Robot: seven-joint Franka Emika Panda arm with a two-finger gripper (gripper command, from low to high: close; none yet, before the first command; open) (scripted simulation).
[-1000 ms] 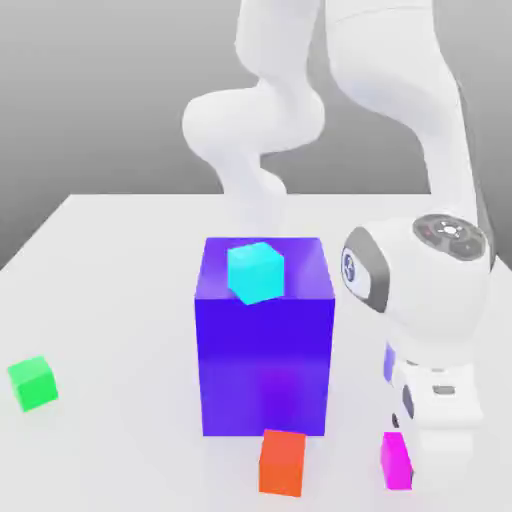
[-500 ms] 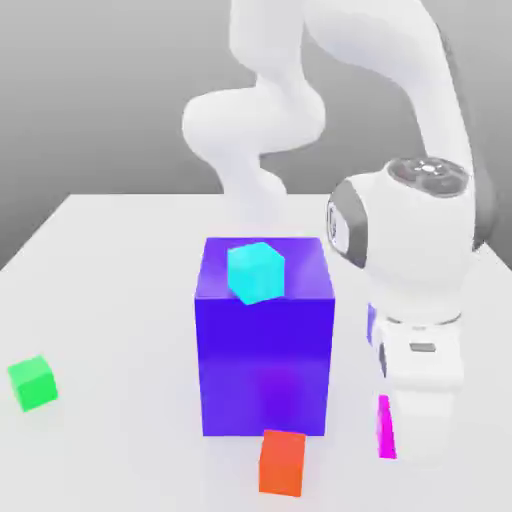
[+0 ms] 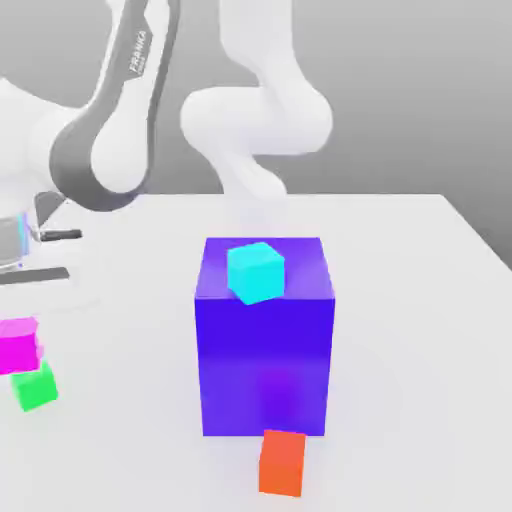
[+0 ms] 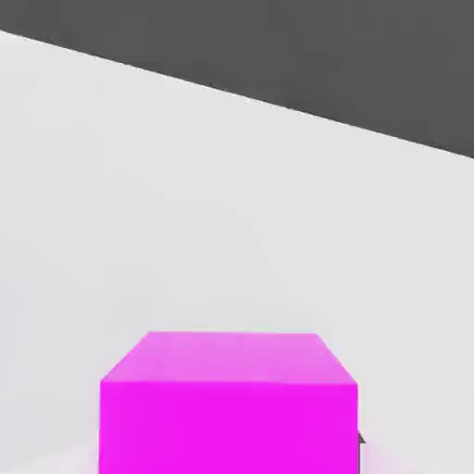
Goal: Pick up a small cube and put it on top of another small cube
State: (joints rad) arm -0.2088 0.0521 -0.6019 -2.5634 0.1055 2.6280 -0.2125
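I've swung the claw [image 3: 22, 335], clamped tight on the magenta cube [image 3: 20, 345], from right to left, just above the green cube [image 3: 36, 388]; lowering's next.

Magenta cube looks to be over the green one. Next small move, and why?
Probably a short, slow descent, after nudging the cube toward the exterior view's right. The magenta cube, held in the shut gripper, hangs just above the green cube but sits somewhat toward the exterior view's left of it. Centering first should keep it from tipping off on release.
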